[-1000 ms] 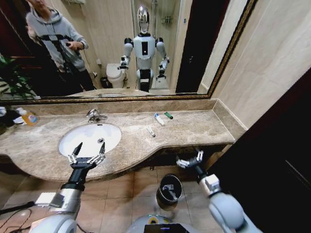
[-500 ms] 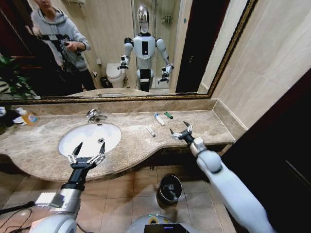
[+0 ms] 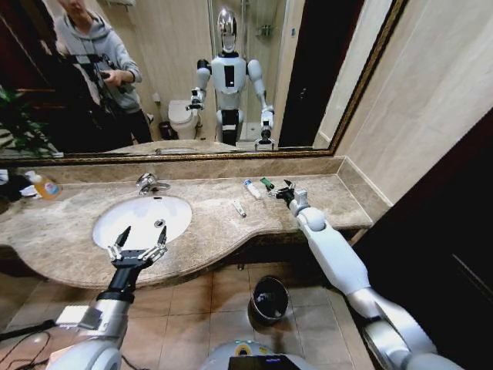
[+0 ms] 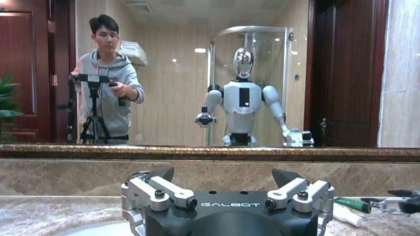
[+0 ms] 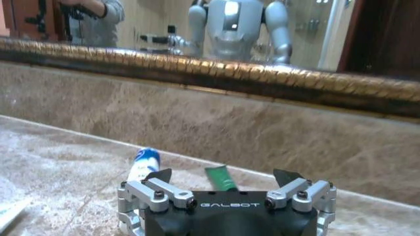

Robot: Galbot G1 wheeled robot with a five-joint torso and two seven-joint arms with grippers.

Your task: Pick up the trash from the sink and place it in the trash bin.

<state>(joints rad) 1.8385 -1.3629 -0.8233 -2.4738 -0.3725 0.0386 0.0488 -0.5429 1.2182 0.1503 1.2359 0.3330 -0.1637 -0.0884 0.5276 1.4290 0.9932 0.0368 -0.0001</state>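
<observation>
Trash: green-capped tube [image 3: 266, 183] lies on the marble counter [image 3: 323, 202] beside a white tube [image 3: 252, 189], not in the sink [image 3: 142, 220]. My right gripper [image 3: 282, 190] is w/ jaws spread, empty, lined up on it. Left gripper [image 3: 137, 245] idles open over the basin edge.

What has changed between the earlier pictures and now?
The right tool came down closer to the counter and reached toward the mirror; it now sits open at the green-capped tube, holding nothing. The left tool stayed open at the sink front edge. The white tubes did not move.
</observation>
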